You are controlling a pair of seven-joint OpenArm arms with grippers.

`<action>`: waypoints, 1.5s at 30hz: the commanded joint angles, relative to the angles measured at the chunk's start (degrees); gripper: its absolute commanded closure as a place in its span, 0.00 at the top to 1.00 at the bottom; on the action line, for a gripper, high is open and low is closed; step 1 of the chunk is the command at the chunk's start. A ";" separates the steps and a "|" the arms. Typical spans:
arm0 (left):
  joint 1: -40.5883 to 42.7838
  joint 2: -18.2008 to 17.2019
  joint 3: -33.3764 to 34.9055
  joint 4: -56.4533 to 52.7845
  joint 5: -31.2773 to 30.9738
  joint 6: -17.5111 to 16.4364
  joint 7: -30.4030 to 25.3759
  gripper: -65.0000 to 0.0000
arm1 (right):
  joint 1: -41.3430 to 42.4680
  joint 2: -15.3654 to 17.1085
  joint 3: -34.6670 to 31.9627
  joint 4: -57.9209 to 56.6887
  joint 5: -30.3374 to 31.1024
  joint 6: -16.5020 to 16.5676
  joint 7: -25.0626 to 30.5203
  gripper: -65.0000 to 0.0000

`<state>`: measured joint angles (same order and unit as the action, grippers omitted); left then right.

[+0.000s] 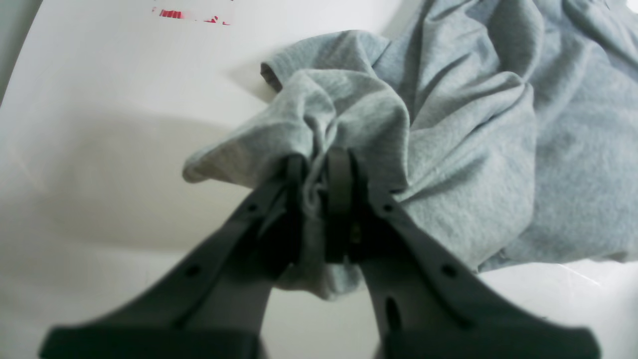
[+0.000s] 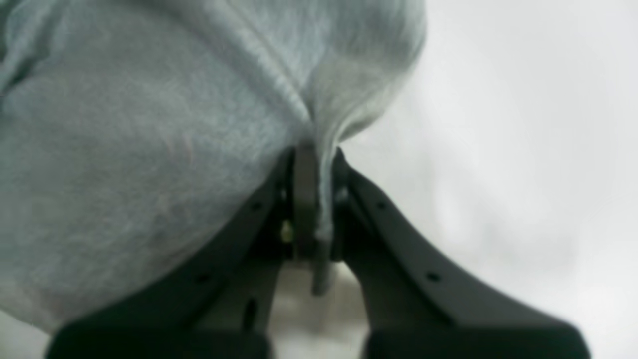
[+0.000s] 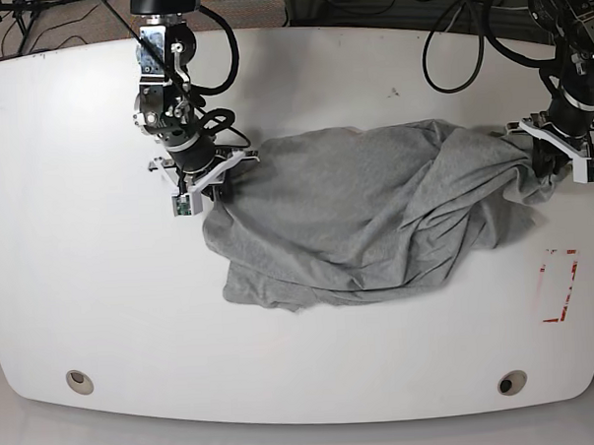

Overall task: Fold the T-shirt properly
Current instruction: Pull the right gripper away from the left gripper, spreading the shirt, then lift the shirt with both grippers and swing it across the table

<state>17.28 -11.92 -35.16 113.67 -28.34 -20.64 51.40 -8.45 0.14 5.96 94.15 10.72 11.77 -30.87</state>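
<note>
In the base view the T-shirt (image 3: 366,215) lies crumpled across the middle of the white table (image 3: 72,272), stretched between the two arms, with many folds and a loose lower edge that hangs toward the lower middle of the frame. The right gripper (image 3: 209,187) is at the upper left of this view, at the left end of the cloth. In the right wrist view its two dark fingers (image 2: 305,199) are closed on a thin fold of the grey fabric, which passes between them and comes out below; the rest of the shirt fills the left part of that frame. The left gripper (image 3: 549,164) is at the right edge of the base view, at the right end of the cloth. In the left wrist view its fingers (image 1: 339,199) are also closed on a bunched piece of the shirt, and a small part of the fabric hangs down under them. The cloth spreads from there to the upper right of that frame. A red rectangular mark (image 3: 559,286) is on the table at the lower right of the base view, apart from the shirt. Black cables (image 3: 466,38) lie at the upper edge of the table.
</note>
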 commanded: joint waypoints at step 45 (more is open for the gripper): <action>-22.95 -14.85 -0.58 0.84 -10.39 0.12 -1.07 0.06 | 17.55 11.68 2.97 14.91 0.40 0.41 -9.35 0.00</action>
<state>-3.40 -25.32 -36.45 114.19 -38.19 -20.62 52.23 5.98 10.20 8.67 109.16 10.79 12.12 -42.19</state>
